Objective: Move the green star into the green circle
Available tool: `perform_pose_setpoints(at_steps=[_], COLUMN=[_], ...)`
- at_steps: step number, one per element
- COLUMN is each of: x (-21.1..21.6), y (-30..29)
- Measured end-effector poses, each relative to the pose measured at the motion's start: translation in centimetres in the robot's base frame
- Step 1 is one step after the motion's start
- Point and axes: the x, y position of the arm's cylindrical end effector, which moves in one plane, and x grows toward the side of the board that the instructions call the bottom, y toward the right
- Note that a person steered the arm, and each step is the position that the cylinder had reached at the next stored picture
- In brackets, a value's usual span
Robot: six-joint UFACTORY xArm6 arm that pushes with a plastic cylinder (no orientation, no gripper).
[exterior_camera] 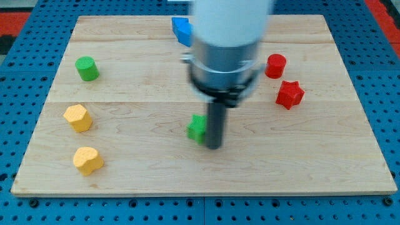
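Pincer: none fitted; its state cannot be told.
Tip: my tip point(214, 146) touches the green star's point(197, 128) right side.
Green circle point(87, 68): upper left of bench point(150, 172), well apart.

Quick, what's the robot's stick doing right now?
My tip: no gripper, holds nothing; it sits right against the green star, on the star's right in the view.

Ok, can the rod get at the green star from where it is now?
Probably yes. My tip sits right against the green star on its right side, nothing between them. The green circle lies up-left, with no block between.
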Motion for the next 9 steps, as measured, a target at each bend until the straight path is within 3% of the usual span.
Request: perform_pose_setpoints(at_steps=[2,3,5,7,9], x=[-5.7,-6.0,-8.4,-10.3,-13.0], y=[-1.9,2.8,-5.7,-4.6,-15.7])
